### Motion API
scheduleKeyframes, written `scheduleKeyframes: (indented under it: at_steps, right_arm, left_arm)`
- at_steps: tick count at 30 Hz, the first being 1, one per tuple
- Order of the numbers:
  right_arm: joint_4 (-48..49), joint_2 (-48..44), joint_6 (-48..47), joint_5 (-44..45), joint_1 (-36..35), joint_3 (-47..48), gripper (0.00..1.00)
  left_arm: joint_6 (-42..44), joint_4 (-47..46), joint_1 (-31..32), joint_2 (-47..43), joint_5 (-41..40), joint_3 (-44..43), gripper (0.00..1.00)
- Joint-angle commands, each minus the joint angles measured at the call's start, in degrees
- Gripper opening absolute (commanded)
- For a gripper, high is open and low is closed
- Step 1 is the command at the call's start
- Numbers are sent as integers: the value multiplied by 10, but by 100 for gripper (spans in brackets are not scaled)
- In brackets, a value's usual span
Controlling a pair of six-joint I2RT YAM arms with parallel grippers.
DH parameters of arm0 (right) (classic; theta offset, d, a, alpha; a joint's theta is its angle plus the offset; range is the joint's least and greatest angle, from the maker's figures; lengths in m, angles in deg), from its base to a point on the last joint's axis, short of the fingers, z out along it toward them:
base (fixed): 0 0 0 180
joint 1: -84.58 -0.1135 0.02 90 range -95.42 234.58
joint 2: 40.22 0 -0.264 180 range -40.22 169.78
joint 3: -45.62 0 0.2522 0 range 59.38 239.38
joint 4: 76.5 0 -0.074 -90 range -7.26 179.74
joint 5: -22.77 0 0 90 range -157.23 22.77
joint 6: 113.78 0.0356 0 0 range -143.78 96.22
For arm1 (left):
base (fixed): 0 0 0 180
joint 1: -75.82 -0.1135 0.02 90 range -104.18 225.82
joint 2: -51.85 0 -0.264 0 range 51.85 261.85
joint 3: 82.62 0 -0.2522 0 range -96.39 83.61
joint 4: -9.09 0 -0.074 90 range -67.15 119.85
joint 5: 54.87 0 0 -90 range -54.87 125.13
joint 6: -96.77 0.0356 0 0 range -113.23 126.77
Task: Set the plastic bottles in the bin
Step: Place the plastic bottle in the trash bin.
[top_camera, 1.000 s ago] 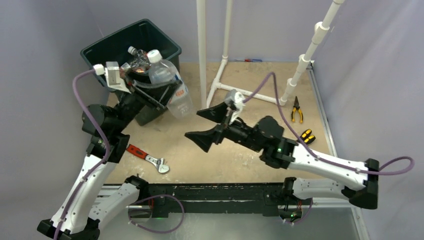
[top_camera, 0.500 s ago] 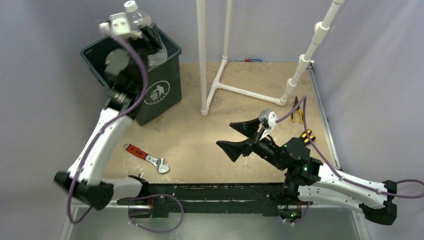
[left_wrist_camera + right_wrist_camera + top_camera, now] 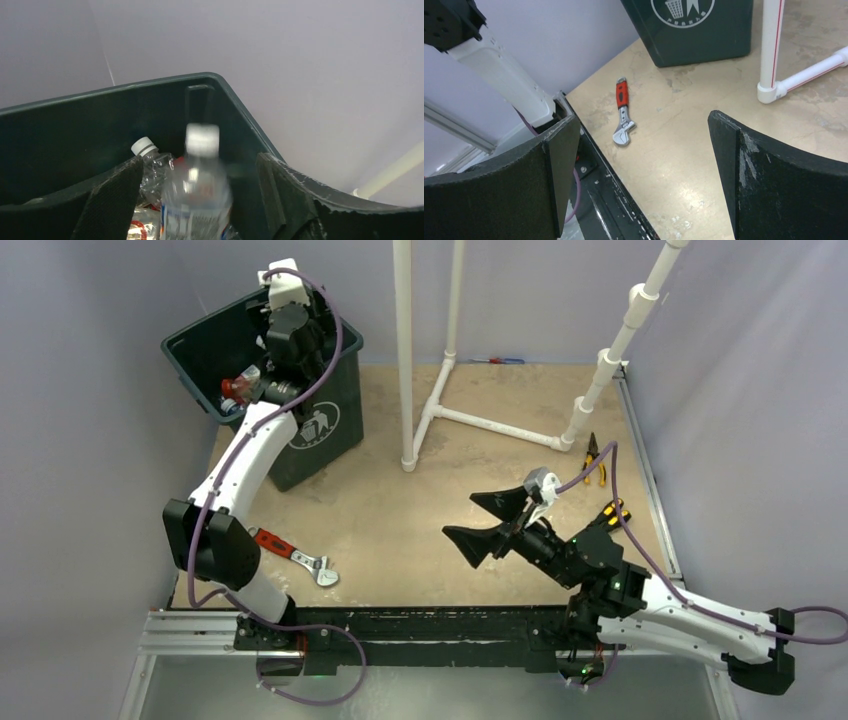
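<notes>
The dark green bin stands at the table's back left. My left gripper hangs over its rim. In the left wrist view that gripper is open. A clear, white-capped plastic bottle shows blurred between the fingers, with a gap on each side, above the bin's inner wall. Another white-capped bottle and crumpled ones lie below it. More bottles show inside the bin from above. My right gripper is open and empty over the mid-right table, well away from the bin.
A red-handled wrench lies near the front left. Yellow-handled pliers and another yellow-black tool lie at the right. A white PVC pipe frame stands beside the bin, and its foot is in the right wrist view.
The left arm carried the large bottle over the bin and opened its jaws, and the bottle is loose between them. The right arm drew back toward the front right, still open.
</notes>
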Motion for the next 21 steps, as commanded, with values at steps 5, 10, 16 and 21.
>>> scheduleKeyframes:
  at_steps: [5, 10, 16, 21]
  right_arm:
    - [1, 0, 5, 19, 0, 7, 99]
    - [0, 0, 8, 31, 0, 17, 99]
    - [-6, -5, 16, 72, 0, 31, 99]
    - [-27, -6, 13, 101, 0, 43, 99]
  left_arm:
    - [-25, -6, 2, -83, 7, 27, 97]
    - [-86, 70, 2, -183, 47, 60, 99]
    - [-175, 142, 3, -336, 177, 177, 99]
    - [-173, 235, 5, -384, 290, 184, 99]
